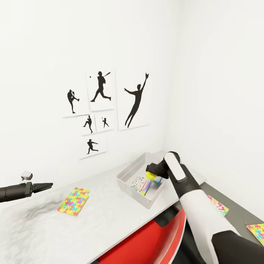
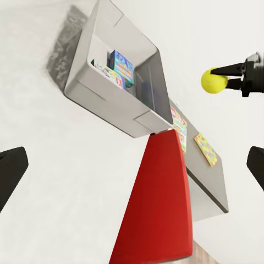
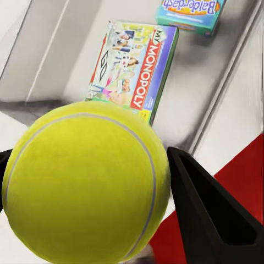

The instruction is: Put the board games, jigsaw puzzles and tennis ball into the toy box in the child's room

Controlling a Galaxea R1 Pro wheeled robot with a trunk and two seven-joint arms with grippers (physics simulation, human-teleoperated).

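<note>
Right claw (image 1: 151, 172) clamped on the tennis ball (image 1: 150, 169), centre frame, above the toy box (image 1: 129, 179).
Light, round, likely to roll: pinched across its middle; left claw (image 1: 44, 186) apart, lower left.

Right wrist view, upper middle: flat game box (image 3: 135, 69) reads "MY MONOPOLY". Top edge: teal box (image 3: 190, 12) reads "Balderdash", seen upside down.
</note>
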